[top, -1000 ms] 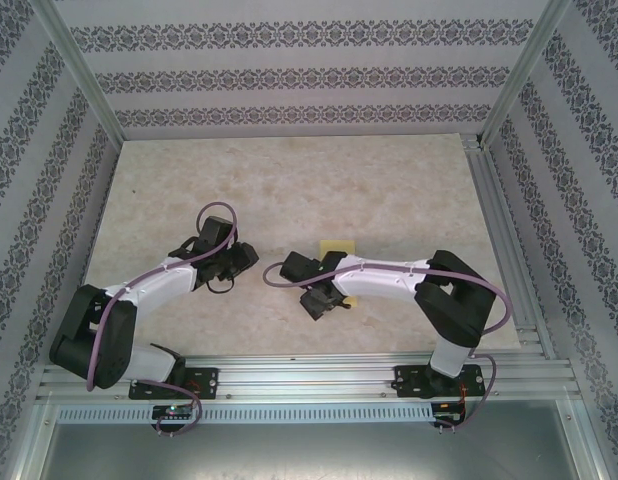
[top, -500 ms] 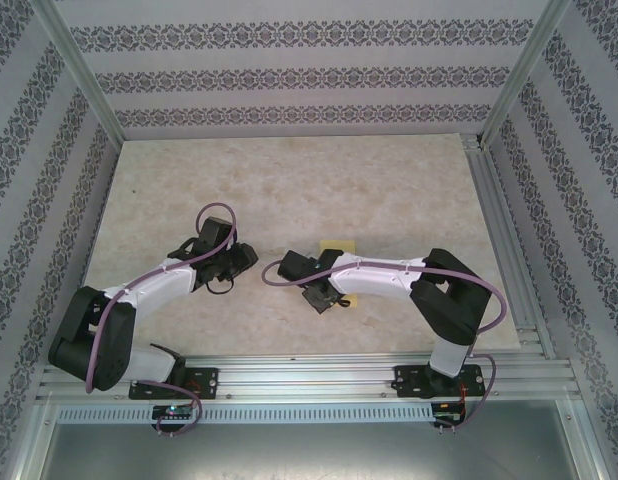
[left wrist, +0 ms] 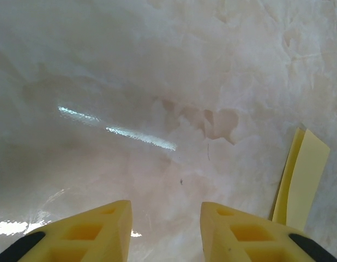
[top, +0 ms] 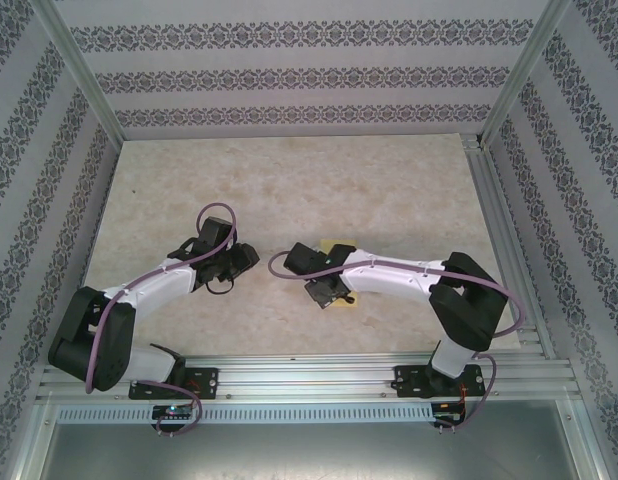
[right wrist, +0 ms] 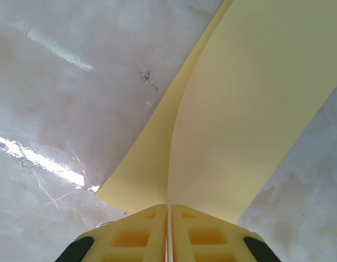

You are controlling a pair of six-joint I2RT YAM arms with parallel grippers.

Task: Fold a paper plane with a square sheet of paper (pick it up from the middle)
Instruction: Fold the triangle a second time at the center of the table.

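Observation:
The square sheet of paper (right wrist: 239,109) is pale yellow and lies on the marble table under my right arm. The sheet is folded in two, and my right gripper (right wrist: 168,210) is shut on the free edge of its upper layer, which rises off the lower one. In the top view, bits of the paper (top: 341,247) show around the right gripper (top: 327,292). My left gripper (top: 247,255) hovers to the left of it, open, with bare table between its fingers (left wrist: 166,218). An edge of the sheet (left wrist: 302,180) stands up at the right of the left wrist view.
The beige marble tabletop (top: 289,180) stretches wide behind both grippers. Patterned walls and an aluminium frame (top: 494,200) enclose it. A metal rail (top: 309,375) carrying the arm bases runs along the near edge.
My right gripper has closed on the paper, and its arm shifted slightly toward the right and back. The left arm has stayed put.

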